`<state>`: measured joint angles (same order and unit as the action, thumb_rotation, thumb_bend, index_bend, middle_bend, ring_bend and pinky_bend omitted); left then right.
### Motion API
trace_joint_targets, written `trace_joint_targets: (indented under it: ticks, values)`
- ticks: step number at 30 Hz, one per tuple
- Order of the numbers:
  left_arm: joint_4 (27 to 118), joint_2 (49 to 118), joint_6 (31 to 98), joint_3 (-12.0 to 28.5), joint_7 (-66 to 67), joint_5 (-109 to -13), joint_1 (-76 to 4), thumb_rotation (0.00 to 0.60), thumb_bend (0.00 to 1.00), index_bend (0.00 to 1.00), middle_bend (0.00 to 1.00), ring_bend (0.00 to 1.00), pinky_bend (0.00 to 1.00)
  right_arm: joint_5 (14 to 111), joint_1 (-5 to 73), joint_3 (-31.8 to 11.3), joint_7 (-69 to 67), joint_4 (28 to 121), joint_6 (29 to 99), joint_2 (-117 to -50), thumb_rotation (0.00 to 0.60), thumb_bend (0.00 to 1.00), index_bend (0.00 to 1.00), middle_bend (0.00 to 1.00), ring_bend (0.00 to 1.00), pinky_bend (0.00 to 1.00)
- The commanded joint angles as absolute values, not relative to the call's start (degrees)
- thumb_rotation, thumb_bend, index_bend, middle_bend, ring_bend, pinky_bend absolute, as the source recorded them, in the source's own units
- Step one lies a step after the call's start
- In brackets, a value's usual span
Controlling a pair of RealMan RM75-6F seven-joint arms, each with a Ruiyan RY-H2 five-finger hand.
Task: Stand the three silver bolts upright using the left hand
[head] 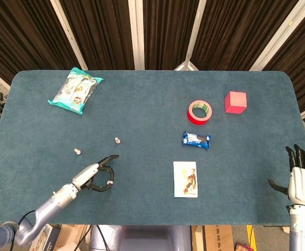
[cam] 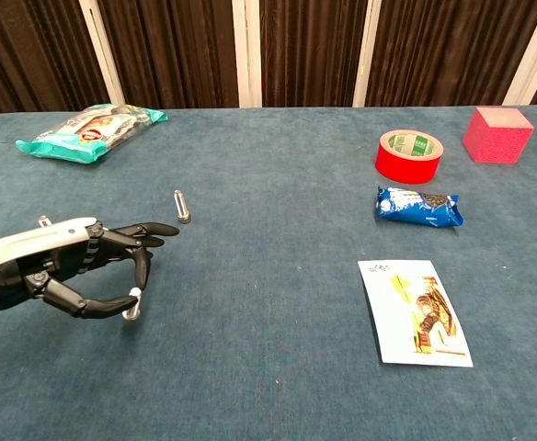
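My left hand (head: 94, 177) (cam: 62, 267) is low over the table's near left part. It pinches a silver bolt (cam: 133, 308) (head: 109, 182) between thumb and a fingertip; the bolt stands roughly upright with its lower end on the cloth. A second bolt (head: 117, 140) (cam: 182, 205) stands upright further back, clear of the hand. The third bolt (head: 77, 151) (cam: 42, 220) sits to the left, just behind the hand in the chest view. My right hand (head: 301, 179) hovers at the front right table edge with fingers spread and nothing in it.
A teal snack bag (head: 75, 90) lies at the back left. Red tape (head: 200, 112), a pink cube (head: 235, 102) and a blue packet (head: 196, 139) sit right of centre. A printed card (head: 185, 179) lies near the front, right of the left hand.
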<state>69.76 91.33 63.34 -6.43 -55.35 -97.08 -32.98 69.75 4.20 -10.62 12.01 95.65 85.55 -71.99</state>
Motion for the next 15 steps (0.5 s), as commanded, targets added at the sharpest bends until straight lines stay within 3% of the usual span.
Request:
trace_joint_targets:
  ticks: [1, 15]
  values:
    - [68.9, 91.5, 63.6, -7.0, -56.2, -97.5, -33.1, 0.600, 0.58, 0.64, 0.02, 0.00, 0.00, 69.7, 4.2, -10.6, 12.1, 95.7, 85.4, -72.0, 0.600, 0.00, 0.13, 0.04, 0.00, 0.00]
    - [67.0, 91.5, 64.5, -8.9, -58.6, -98.5, -33.7, 0.600, 0.54, 0.63, 0.01, 0.00, 0.00, 69.5, 4.2, -10.7, 12.2, 95.6, 85.6, -72.1, 0.600, 0.00, 0.13, 0.04, 0.00, 0.00]
